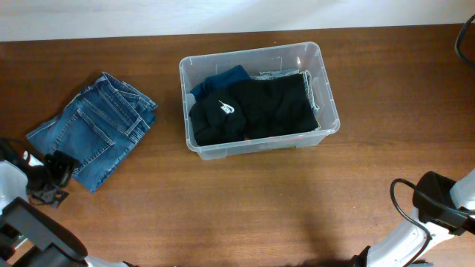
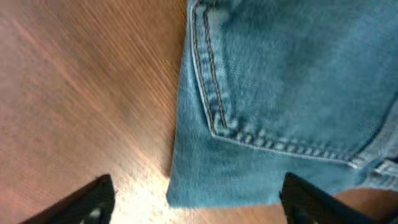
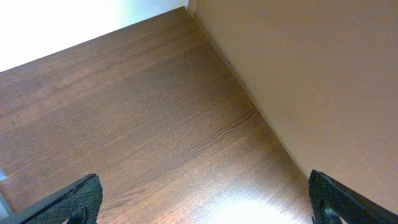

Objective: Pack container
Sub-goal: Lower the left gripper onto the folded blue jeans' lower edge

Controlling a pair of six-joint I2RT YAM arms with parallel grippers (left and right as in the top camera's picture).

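The clear plastic container (image 1: 326,81) stands at the middle back of the table. It holds a black garment with a white logo (image 1: 252,111), a dark blue garment (image 1: 223,78) and a strip of denim at its far side. Folded blue jeans (image 1: 96,130) lie on the table at the left. My left gripper (image 1: 56,178) is open, low over the near corner of the jeans (image 2: 280,106), with its fingertips (image 2: 199,199) either side of that corner. My right gripper (image 3: 202,199) is open and empty over bare wood at the front right.
The brown wooden table (image 1: 260,200) runs to a pale floor beyond its back edge. A black cable (image 1: 464,33) hangs at the far right corner. The right arm's body (image 1: 438,204) sits at the front right.
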